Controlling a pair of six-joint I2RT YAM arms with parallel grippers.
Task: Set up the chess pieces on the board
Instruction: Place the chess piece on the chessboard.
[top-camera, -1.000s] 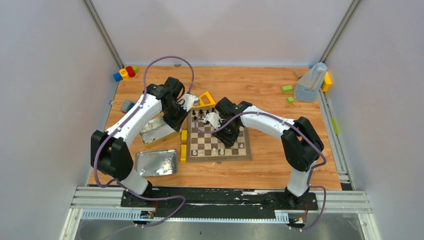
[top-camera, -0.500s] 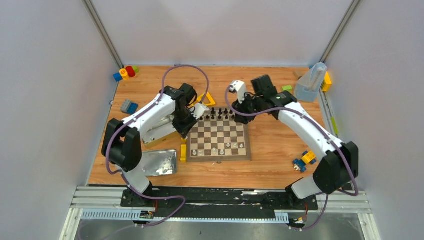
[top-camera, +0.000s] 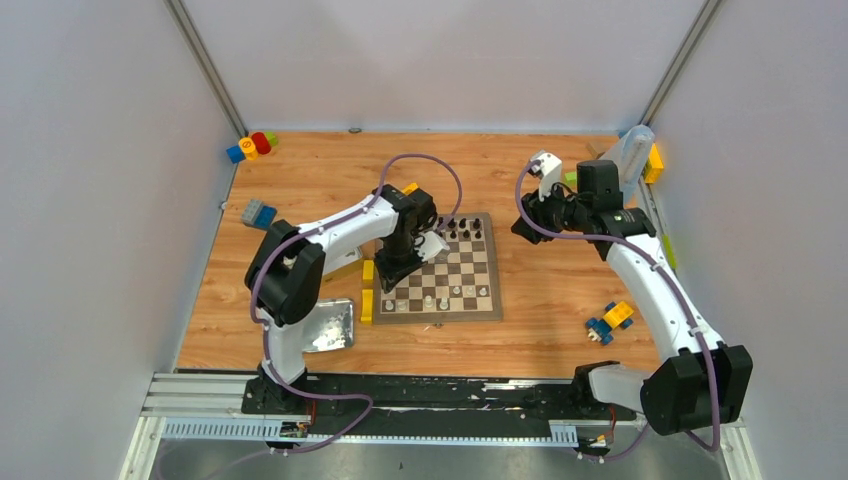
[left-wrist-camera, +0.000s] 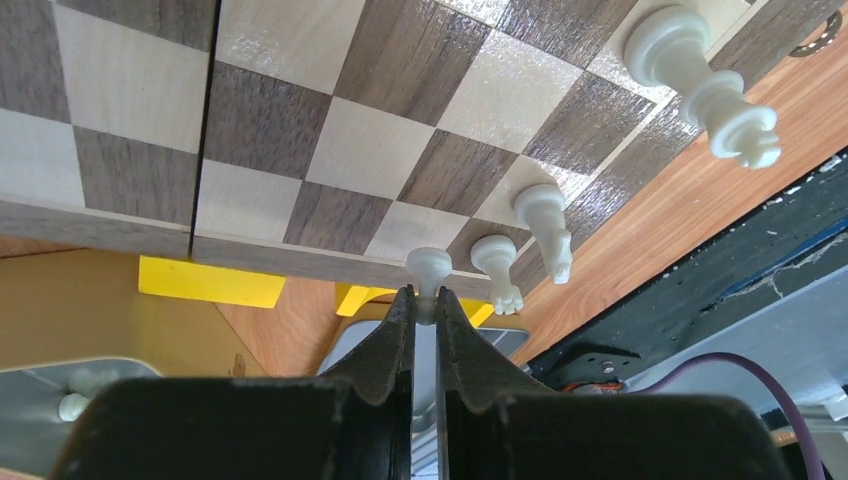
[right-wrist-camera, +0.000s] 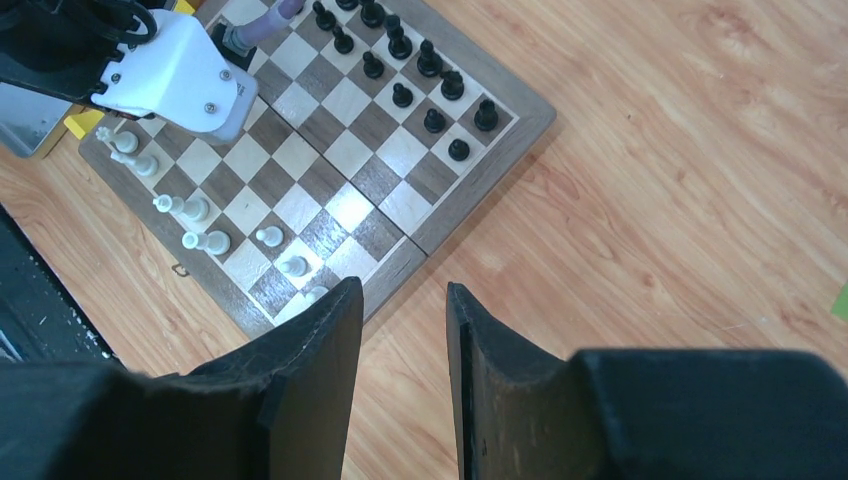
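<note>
Now your left pincer (left-wrist-camera: 425, 300), clamped on a white pawn (left-wrist-camera: 429, 266), reaches the board (left-wrist-camera: 330, 120).
Half open and empty, your right pincer (right-wrist-camera: 405, 300) has pulled clear.

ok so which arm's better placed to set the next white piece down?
Left. The left gripper is shut on a white pawn right over the board edge, next to white pieces already standing. The right gripper is open and empty, off the board above the table.

We see a board (left-wrist-camera: 300, 140) of varnished wood with a soft sheen, smooth pale plastic chess pieces (left-wrist-camera: 700, 78), a grainy wooden counter (right-wrist-camera: 650, 150), and a shiny metal tin (top-camera: 335, 330).
</note>
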